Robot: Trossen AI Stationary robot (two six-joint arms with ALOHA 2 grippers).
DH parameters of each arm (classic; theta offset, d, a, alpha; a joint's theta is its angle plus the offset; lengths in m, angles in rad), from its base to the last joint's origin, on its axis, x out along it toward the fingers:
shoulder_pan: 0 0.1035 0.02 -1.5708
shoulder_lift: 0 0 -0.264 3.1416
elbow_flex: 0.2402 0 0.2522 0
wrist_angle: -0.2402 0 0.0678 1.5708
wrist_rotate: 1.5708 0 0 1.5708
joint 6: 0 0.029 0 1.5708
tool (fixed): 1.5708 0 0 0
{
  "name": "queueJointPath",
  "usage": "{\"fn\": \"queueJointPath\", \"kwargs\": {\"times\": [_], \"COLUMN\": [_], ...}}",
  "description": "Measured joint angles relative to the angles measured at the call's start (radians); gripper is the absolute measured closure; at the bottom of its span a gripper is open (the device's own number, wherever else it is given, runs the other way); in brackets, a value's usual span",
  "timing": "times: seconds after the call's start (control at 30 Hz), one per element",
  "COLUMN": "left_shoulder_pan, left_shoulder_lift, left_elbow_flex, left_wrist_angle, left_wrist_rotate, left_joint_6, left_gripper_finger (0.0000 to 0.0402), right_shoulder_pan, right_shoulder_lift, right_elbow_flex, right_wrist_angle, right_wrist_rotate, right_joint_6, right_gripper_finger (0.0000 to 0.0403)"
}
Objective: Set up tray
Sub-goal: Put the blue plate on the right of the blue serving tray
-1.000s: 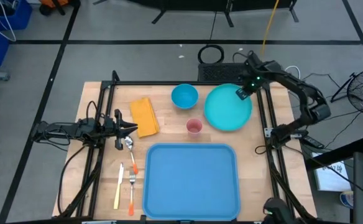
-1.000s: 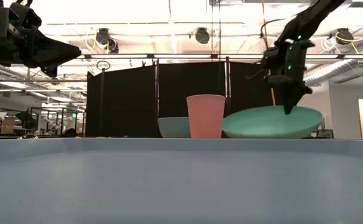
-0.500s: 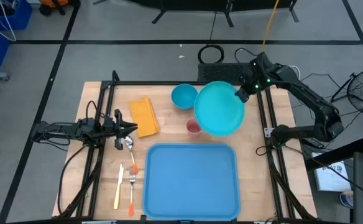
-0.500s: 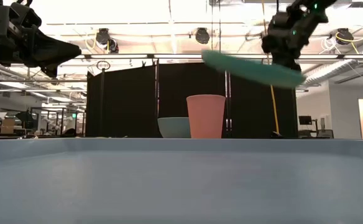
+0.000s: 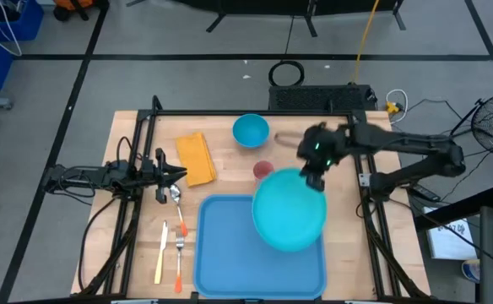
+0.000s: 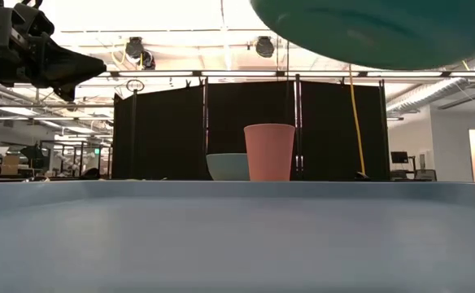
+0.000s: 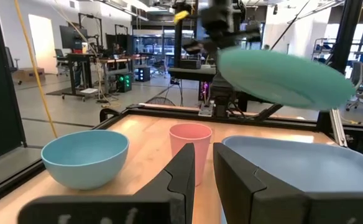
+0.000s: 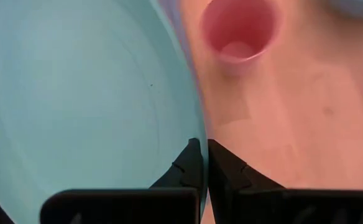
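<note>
While gripped, round plate (image 5: 289,219) overhangs tray (image 5: 225,253)

Robotics lab: black partition panels (image 6: 221,130), ceiling lights (image 6: 263,45), equipment desks (image 7: 107,62), floor cables (image 5: 286,74).

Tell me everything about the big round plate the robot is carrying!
The plate is round, turquoise, smooth and looks like plastic, with a shallow raised rim and nothing on it. The right tool pinches its rim with both fingers shut on the edge. It hangs in the air, tilted, above the right part of the blue tray, not touching it. From table height only its underside shows, high overhead. The pink cup stands just beyond its edge.
</note>
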Motion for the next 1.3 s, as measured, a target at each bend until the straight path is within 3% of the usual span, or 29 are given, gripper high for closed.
{"fn": "queueJointPath", "kwargs": {"times": [0.2, 0.63, 1.3], "left_shoulder_pan": [0.0, 0.0, 0.0], "left_shoulder_lift": [0.0, 0.0, 0.0], "left_elbow_flex": [0.0, 0.0, 0.0], "left_wrist_angle": [-0.002, -0.002, -0.002], "left_wrist_rotate": [0.007, 0.007, 0.008], "left_joint_6": [-0.035, -0.045, -0.052], "left_gripper_finger": [0.0339, 0.0339, 0.0339], "right_shoulder_pan": [0.123, 0.191, 0.206], "right_shoulder_lift": [0.115, 0.424, 0.51], "right_elbow_flex": [-0.04, -0.058, -0.058], "right_wrist_angle": [0.066, 0.098, 0.124], "right_wrist_rotate": [0.024, -0.013, -0.01], "right_joint_6": [0.051, 0.003, -0.035], "right_gripper_finger": [0.0402, 0.0403, 0.0392]}}
